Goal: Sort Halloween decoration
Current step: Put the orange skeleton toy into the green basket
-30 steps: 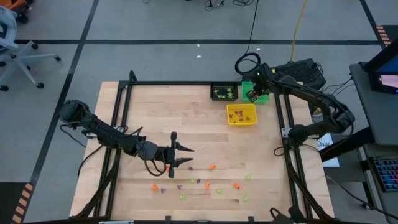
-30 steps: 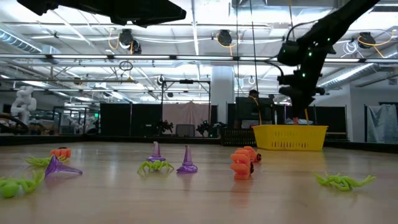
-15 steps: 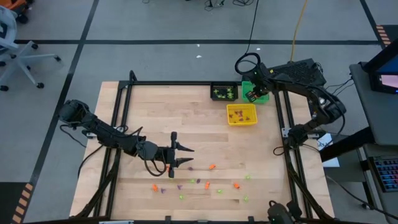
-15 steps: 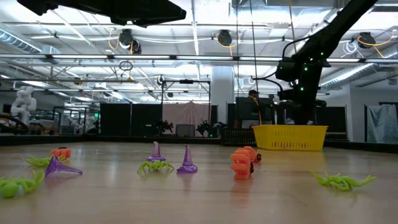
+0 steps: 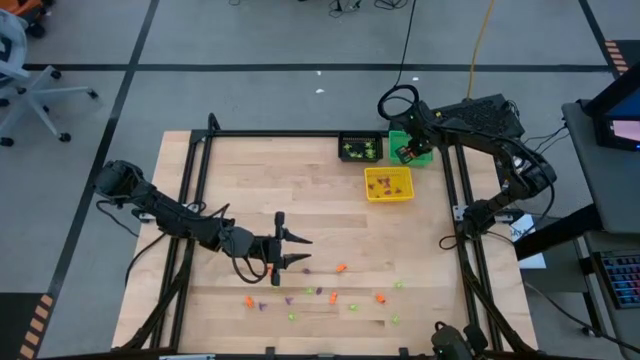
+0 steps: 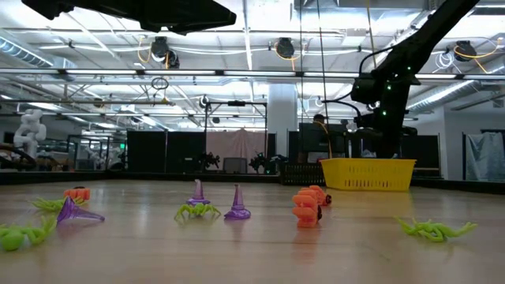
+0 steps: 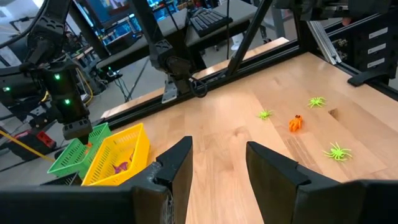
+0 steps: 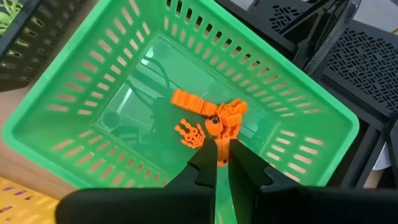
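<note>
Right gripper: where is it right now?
The right gripper hangs over the green bin at the table's far right corner, shut on an orange trinket.

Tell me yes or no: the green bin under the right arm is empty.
No. The green bin holds several orange trinkets, and the right tool pinches another above them.

we find ourselves in a robotics lab: a wooden table [image 5: 300, 200] framed in black rails, a grey floor marked with black tape, an office chair [image 5: 20, 70], ceiling trusses [image 6: 237, 75] and monitors [image 7: 118, 12] beyond.
</note>
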{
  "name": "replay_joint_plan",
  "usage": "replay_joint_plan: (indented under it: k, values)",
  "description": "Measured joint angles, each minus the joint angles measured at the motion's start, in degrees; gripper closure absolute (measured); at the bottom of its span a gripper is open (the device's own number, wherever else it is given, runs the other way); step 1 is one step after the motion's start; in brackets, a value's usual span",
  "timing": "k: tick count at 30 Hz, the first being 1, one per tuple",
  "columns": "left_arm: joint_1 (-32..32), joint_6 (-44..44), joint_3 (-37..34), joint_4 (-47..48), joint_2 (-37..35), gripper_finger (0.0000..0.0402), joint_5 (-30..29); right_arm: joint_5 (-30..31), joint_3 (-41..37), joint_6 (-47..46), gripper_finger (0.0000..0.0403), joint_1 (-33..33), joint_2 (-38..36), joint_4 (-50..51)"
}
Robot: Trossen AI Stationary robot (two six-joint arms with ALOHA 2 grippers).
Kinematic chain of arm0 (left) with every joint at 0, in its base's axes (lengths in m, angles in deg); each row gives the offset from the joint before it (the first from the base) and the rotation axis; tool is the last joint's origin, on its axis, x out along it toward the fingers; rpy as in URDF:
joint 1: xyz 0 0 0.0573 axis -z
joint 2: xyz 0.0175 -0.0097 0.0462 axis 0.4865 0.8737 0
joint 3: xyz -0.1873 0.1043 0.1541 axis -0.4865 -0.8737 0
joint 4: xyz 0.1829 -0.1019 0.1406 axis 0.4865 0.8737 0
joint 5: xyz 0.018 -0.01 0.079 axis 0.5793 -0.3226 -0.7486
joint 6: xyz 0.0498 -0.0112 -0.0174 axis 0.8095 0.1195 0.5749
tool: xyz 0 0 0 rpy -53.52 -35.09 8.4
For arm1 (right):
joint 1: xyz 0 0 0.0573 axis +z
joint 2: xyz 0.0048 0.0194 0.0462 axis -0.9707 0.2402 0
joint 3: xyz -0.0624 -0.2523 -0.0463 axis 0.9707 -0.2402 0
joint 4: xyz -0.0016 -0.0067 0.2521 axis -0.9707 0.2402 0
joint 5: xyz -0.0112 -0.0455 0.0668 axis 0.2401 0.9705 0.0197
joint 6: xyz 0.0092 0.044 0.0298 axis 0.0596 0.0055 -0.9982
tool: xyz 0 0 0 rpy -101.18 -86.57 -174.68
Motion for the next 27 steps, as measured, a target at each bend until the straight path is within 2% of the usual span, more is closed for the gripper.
replay_joint_plan:
  k: [18,21,27]
  values:
    - [0.0,-0.1,0.0,0.0,0.0,0.0249,0.0,0.0,0.0,-0.6,0.0392,-0.3,0.0,1.2]
    - [0.0,-0.1,0.0,0.0,0.0,0.0249,0.0,0.0,0.0,-0.8,0.0378,-0.3,0.0,1.2]
    - [0.0,-0.1,0.0,0.1,0.0,0.0249,0.0,0.0,0.0,-0.2,0.0323,-0.3,0.0,1.2]
